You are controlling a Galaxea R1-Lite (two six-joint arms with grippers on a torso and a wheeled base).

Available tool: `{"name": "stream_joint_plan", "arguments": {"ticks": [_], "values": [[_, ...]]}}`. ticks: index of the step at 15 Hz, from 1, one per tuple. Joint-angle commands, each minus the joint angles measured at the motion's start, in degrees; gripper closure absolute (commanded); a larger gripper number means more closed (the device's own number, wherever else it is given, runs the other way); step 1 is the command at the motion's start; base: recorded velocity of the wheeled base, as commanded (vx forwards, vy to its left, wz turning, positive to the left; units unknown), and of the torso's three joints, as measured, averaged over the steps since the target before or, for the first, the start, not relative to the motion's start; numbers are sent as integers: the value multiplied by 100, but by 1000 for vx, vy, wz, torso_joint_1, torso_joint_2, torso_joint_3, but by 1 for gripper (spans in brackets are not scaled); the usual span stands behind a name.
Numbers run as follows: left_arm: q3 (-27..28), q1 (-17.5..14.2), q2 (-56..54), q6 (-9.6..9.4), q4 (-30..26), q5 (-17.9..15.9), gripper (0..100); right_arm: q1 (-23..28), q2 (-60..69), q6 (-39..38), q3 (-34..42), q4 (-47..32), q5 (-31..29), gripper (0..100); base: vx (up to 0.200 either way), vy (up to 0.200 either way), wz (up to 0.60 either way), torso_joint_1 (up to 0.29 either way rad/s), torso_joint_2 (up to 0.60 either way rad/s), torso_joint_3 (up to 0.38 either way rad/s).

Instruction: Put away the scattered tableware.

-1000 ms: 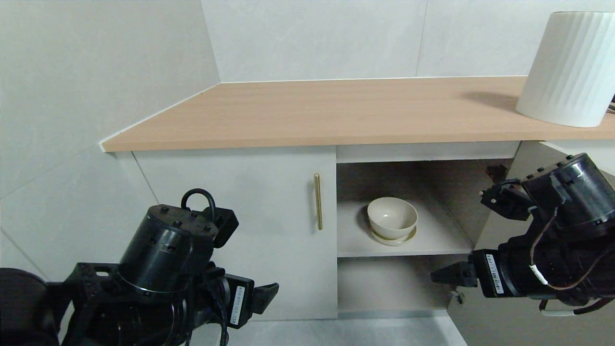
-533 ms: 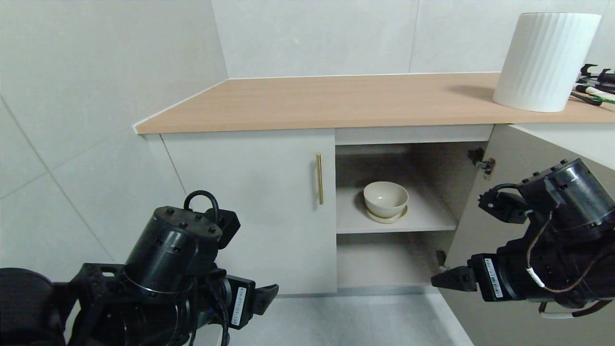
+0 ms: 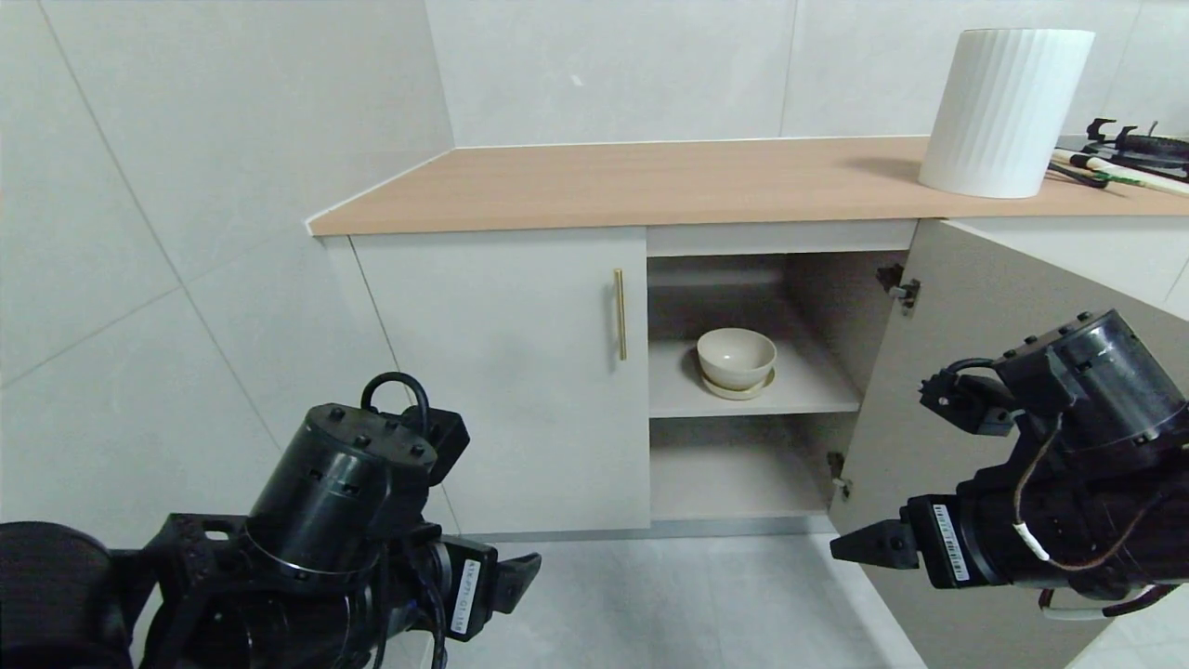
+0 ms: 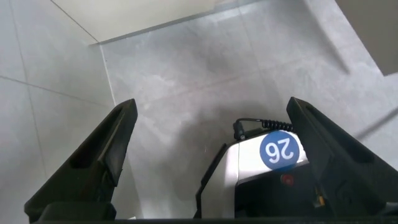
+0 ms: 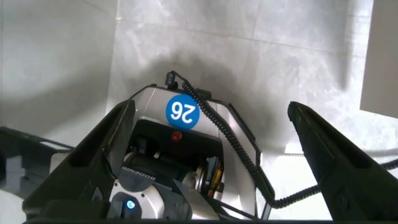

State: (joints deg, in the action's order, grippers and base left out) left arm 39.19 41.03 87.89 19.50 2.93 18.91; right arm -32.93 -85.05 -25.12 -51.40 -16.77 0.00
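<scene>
Tableware cabinet (image 3: 502, 372) under countertop (image 3: 650, 181): left door shut, right door (image 3: 929, 372) swung wide, so upper shelf (image 3: 803, 395) is reachable. Ribbed white cylinder (image 3: 1003, 111) stands on the counter, well apart. Left gripper (image 4: 211, 112) and right gripper (image 5: 211, 109) hang low before the cabinet, fingers spread wide, nothing held (free for the next pickup, I judge). Bowl (image 3: 736, 358) sits nested on saucer (image 3: 720, 391) on that shelf, apparently stowed.
</scene>
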Motion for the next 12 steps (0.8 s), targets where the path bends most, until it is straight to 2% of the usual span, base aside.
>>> {"name": "stream_joint_plan", "arguments": {"ticks": [1,7,12], "values": [[1,1,44,1,-3,-1,0,-3,-20,-1,-2,-1,0,0,0,0,0,0,0,0],[9,1,44,1,6,8,0,-12,-11,-1,-2,-10,0,0,0,0,0,0,0,0],[9,1,44,1,6,8,0,-21,24,157,16,-168,0,0,0,-200,0,3,5,3]]}}
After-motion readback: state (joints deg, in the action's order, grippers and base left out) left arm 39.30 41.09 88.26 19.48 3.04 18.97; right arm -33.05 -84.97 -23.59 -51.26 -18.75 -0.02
